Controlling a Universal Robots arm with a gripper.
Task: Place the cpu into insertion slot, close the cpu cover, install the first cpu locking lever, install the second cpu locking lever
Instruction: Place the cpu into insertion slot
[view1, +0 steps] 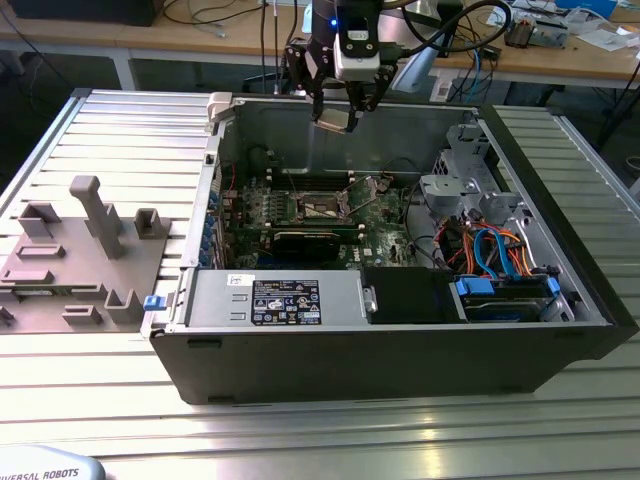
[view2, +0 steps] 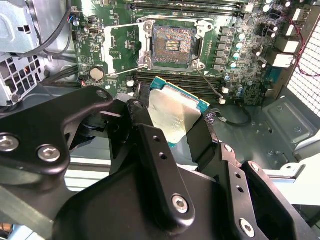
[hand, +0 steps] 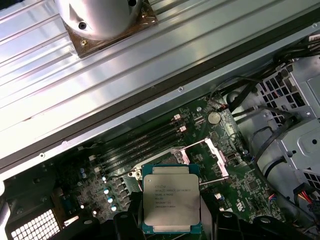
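The tool pinches the cpu by two opposite edges. It hangs over the case, well above the bare slot. I judge the cpu light and stiff, yet fragile underneath, so it is best held by its edges only.

One cpu, one insertion slot, one computer case

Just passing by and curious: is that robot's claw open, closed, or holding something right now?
Gripper: shut on the cpu, not yet in the insertion slot.
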